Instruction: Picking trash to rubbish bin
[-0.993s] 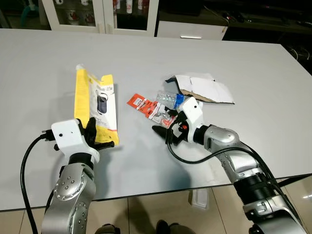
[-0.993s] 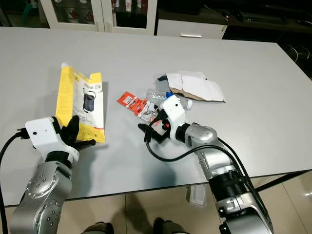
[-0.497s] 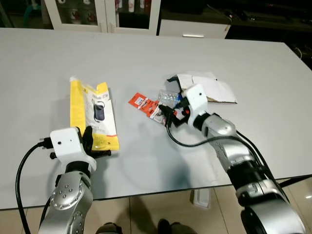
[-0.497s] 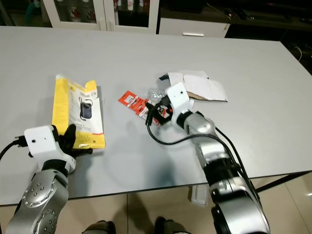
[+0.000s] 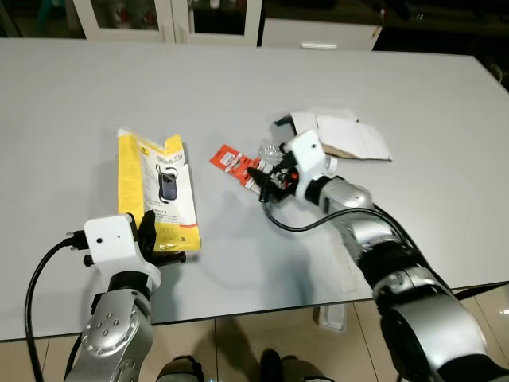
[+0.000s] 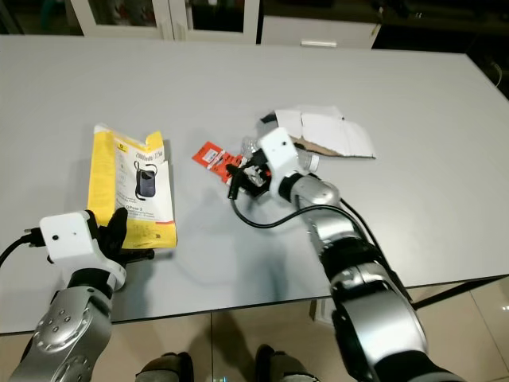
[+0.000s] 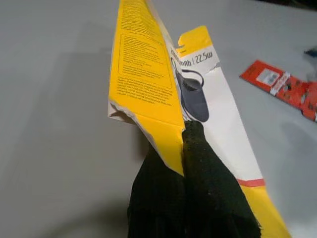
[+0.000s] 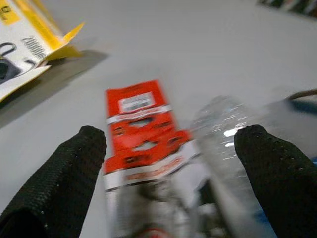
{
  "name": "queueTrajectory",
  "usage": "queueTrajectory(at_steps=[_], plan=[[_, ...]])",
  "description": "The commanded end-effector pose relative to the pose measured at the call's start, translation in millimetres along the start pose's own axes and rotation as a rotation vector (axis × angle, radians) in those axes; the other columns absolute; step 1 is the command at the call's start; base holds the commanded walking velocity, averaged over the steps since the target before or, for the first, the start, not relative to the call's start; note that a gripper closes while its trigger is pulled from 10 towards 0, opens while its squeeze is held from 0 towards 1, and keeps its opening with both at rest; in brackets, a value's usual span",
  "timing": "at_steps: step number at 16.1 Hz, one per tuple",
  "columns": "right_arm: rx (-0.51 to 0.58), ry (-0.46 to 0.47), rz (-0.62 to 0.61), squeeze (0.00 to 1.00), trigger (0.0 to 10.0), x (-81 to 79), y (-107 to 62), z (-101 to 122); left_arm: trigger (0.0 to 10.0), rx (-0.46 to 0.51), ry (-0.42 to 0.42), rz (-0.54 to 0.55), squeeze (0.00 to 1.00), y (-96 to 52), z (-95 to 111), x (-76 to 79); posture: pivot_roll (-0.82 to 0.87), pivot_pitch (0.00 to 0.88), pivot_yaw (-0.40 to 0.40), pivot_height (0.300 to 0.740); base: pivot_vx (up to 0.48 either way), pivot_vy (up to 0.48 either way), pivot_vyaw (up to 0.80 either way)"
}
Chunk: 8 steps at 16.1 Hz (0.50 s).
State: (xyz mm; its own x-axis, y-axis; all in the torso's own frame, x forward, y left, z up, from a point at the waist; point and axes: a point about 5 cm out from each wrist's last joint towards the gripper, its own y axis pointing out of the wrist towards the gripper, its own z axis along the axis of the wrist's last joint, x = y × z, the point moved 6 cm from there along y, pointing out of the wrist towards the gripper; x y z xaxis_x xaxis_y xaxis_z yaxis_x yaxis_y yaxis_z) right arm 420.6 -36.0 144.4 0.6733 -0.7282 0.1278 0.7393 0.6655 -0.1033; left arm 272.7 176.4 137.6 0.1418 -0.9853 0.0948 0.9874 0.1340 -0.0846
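A yellow package (image 5: 155,187) lies on the grey table (image 5: 238,72), and my left gripper (image 7: 178,144) is shut on its near edge. A red wrapper (image 5: 231,161) and a crushed clear plastic bottle (image 5: 274,151) lie together at the table's middle. My right gripper (image 5: 266,177) hovers just over them. Its fingers (image 8: 74,173) stand wide open, with the red wrapper (image 8: 138,124) and the bottle (image 8: 228,129) between them. Neither finger touches the trash as far as I can tell.
Torn white and brown cardboard (image 5: 346,137) lies just beyond the bottle, to the right. The table's near edge (image 5: 238,312) runs close to my body, with tiled floor below. Cabinets (image 5: 151,12) stand behind the far edge.
My right gripper has moved a little farther in over the red wrapper and bottle, staying open. The left gripper has kept hold of the yellow package. The camera has shifted slightly.
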Motion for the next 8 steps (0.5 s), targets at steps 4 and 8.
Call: queueTrajectory(at_steps=[4,8], plan=[[-0.026,0.043,0.135,1.00,10.0,-32.6,10.4,-11,0.4,-0.087,0.034,-0.004,0.00,-15.5,-13,-4.2,0.13,0.267,-0.083,0.740,0.000,0.000,0.00],[-0.021,0.067,0.221,0.64,10.0,-59.9,15.4,-16,0.4,-0.098,0.038,-0.005,0.00,-19.9,-12,-4.7,0.14,0.280,-0.080,0.740,0.000,0.000,0.00]])
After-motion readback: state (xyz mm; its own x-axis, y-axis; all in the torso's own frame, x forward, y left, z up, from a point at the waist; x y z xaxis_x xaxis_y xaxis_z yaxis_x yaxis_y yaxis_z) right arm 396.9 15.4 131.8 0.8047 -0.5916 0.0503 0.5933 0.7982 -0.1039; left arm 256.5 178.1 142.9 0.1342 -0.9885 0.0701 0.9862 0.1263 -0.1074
